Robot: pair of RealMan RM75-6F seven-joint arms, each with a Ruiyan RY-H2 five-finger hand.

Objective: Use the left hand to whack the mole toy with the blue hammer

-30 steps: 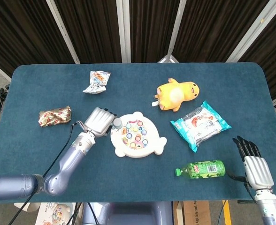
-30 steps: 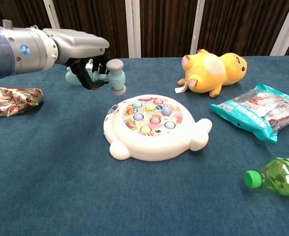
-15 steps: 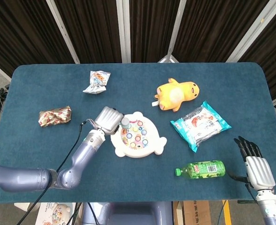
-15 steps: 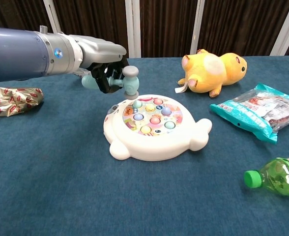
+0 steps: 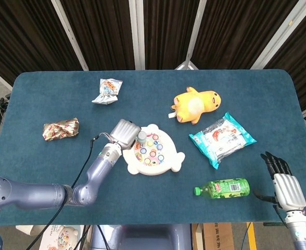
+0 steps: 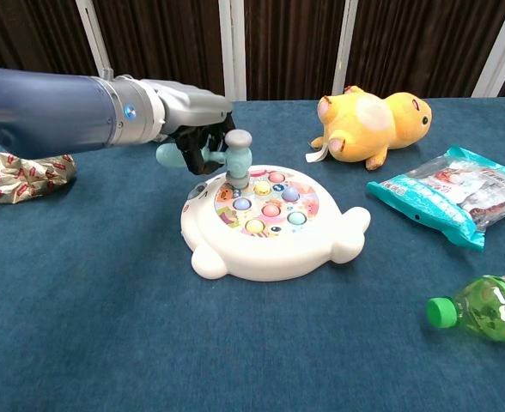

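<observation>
Head view, tabletop [image 5: 49, 99]: a dark blue cloth surface seen from above.
Head view, mole toy [image 5: 153, 149]: a white round toy with coloured buttons, near the middle of the tabletop.
Head view, left hand [image 5: 124, 134]: at the toy's left edge, its fingers wrapped around the blue hammer [image 5: 141, 138], whose grey head sits over the toy's upper-left buttons.
Head view, right hand [image 5: 284, 183]: at the lower right corner, over the tabletop, fingers straight and slightly apart, holding nothing.
Head view, other items: a yellow plush toy [image 5: 195, 105] behind and to the right of the mole toy; a teal snack pack [image 5: 222, 138] to the right; a green bottle [image 5: 223, 188] lying on its side in front; a crumpled red and gold wrapper [image 5: 61, 129] to the left; a small white packet [image 5: 107, 91] further back.

Chest view, left hand [image 6: 188, 120]: reaches in from the left, fingers closed on the pale blue handle.
Chest view, blue hammer [image 6: 238, 157]: head upright, its lower face touching a button at the back left of the mole toy [image 6: 270, 221].
Chest view, surroundings: the plush toy [image 6: 371, 123] lies behind the toy on the right, the snack pack [image 6: 459, 196] at the right edge, the bottle [image 6: 484, 308] at the lower right, the wrapper [image 6: 22, 175] at the left edge.
Chest view, right hand: not visible here.
</observation>
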